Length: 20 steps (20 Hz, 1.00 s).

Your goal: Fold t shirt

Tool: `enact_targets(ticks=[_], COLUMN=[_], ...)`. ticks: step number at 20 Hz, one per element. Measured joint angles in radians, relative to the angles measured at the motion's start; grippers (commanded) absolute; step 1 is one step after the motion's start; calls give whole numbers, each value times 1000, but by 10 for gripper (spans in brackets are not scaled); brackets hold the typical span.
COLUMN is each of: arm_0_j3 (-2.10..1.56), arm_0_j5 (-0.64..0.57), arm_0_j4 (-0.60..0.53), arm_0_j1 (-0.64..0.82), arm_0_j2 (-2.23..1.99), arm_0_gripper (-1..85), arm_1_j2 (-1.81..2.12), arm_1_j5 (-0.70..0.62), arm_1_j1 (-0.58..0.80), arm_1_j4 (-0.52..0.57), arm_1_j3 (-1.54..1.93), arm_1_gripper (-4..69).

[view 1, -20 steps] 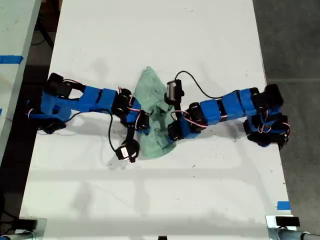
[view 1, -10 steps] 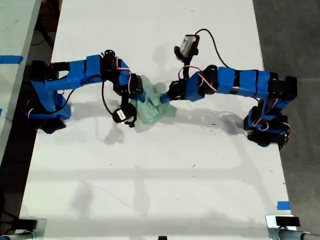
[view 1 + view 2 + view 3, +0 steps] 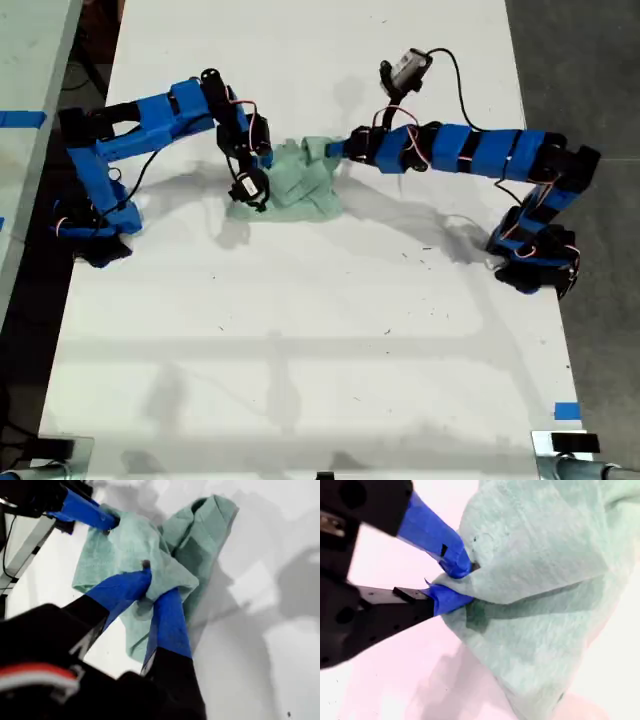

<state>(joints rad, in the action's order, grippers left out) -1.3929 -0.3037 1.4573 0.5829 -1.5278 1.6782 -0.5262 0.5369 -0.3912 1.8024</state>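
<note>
My first gripper [image 3: 262, 160] pinched the t shirt [image 3: 290, 185], bunched upper-centre in the exterior view on the table [image 3: 320, 330]; my second gripper [image 3: 335, 150] clamped its opposite edge. Uneven pulling risked slippage, spoiling the fold.

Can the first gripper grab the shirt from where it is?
Yes, it looks that way, because my first gripper is already pinched on a fold of the t shirt. Nothing stands between them. My second gripper pinches another edge of it.
</note>
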Motion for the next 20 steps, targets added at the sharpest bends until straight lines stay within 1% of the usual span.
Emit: enact_targets(ticks=[1, 2, 6, 8, 10, 11, 12, 14, 16, 17, 18, 19, 20], arm_0_j3=[0, 0, 0, 0, 0, 0, -3, -23, -126, -193, -265, -336, -400], arm_0_j5=[-29, -49, -101, -109, -110, -110, -109, -81, -31, -3, 40, 78, 118], arm_0_j4=[-2, -9, -12, -8, 9, 23, 41, 101, 120, 126, 117, 127, 127], arm_0_j1=[18, 32, 75, 101, 138, 155, 172, 213, 241, 241, 230, 213, 190], arm_0_j2=[0, 0, 0, 0, 0, -6, -21, -51, -94, -129, -173, -238, -330], arm_0_gripper=[261, 272, 315, 318, 315, 310, 298, 276, 274, 275, 270, 255, 231], arm_1_j2=[-5, -15, -44, -44, -49, -75, -123, -281, -328, -314, -285, -230, -129], arm_1_j5=[0, 0, 0, -2, -18, -34, -48, -52, -67, -72, -75, -75, -74], arm_1_j1=[18, 34, 52, 61, 67, 69, 75, 94, 104, 104, 100, 98, 80], arm_1_j4=[41, 64, 86, 77, 9, -71, -206, -592, -976, -1118, -1224, -1292, -1325], arm_1_j3=[28, 37, 38, 38, 25, -35, -130, -416, -627, -670, -673, -661, -612], arm_1_gripper=[88, 115, 146, 183, 257, 296, 307, 326, 341, 340, 341, 333, 294])
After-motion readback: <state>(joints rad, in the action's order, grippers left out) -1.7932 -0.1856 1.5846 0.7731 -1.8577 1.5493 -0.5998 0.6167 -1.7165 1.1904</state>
